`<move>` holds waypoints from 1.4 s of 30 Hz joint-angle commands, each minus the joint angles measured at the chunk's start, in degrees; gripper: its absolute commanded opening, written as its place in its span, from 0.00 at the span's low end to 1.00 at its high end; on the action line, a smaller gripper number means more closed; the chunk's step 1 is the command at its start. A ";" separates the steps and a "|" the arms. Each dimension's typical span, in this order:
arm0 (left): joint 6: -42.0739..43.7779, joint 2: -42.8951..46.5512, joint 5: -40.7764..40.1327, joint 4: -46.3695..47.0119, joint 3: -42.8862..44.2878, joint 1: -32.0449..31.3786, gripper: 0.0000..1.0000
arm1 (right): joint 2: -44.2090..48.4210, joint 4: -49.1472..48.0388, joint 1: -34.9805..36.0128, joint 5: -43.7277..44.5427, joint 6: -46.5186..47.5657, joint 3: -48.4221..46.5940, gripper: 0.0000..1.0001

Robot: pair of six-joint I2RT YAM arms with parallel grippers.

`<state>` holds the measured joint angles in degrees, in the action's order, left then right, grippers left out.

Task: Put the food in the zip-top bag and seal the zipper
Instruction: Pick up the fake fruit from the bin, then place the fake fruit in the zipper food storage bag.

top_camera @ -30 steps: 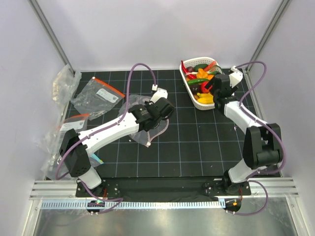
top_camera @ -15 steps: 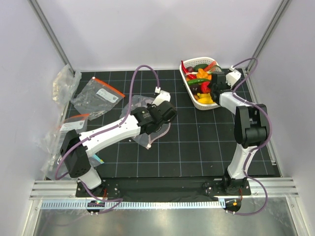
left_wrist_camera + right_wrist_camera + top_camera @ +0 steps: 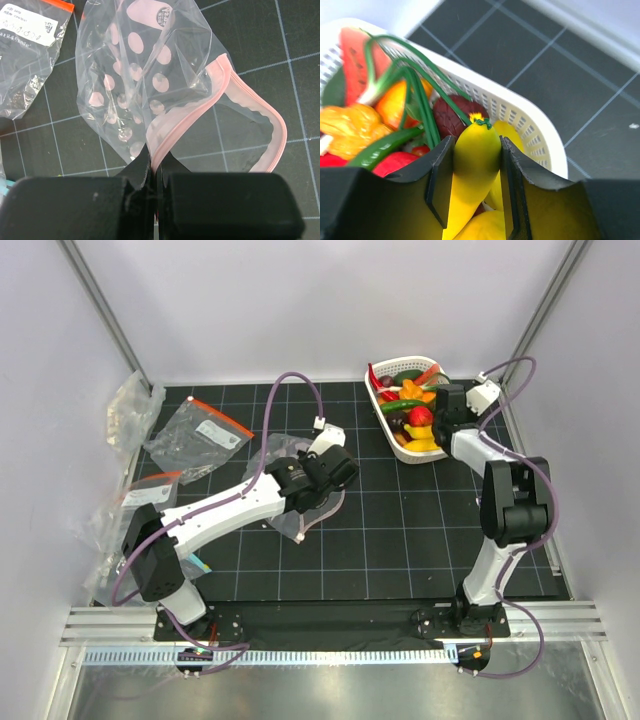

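The left fingers (image 3: 142, 187) are shut tight on the mouth edge of the zip-top bag (image 3: 125, 75), partway along the pale pink zipper (image 3: 210, 102). This bag lies crumpled near the middle of the dark worktop (image 3: 400, 530), and its mouth stands open in a loop. The right fingers (image 3: 442, 167) are over the white basket (image 3: 515, 112) at the far right, and they press on both sides of a yellow banana (image 3: 475, 150). Beside the banana, in the basket, lie a dark purple piece (image 3: 451, 119), a green chili (image 3: 380, 147) and an orange pepper (image 3: 350, 125). A labelled bag (image 3: 205, 430) with an orange-red strip lies just left of the zip-top bag.
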<state>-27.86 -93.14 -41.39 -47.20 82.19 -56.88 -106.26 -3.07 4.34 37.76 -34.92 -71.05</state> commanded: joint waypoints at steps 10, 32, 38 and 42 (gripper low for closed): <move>0.08 1.21 -1.42 -0.17 1.92 -0.16 0.00 | 18.36 -8.44 0.84 4.61 1.43 8.98 0.23; 1.49 -6.77 9.74 -5.79 18.08 -0.07 0.00 | 54.75 -18.20 24.66 -12.96 5.91 35.89 0.13; 2.46 -11.71 10.01 -8.70 24.42 0.10 0.00 | 55.10 -21.80 27.12 -16.39 10.31 36.59 0.13; 2.63 -11.19 9.66 -7.91 22.14 0.46 0.00 | 57.20 -21.46 28.18 -14.65 12.33 36.68 0.12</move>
<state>-26.28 -105.12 -31.97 -53.95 104.38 -56.86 -51.75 -19.97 31.77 22.76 -25.17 -34.24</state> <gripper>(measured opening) 0.011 0.432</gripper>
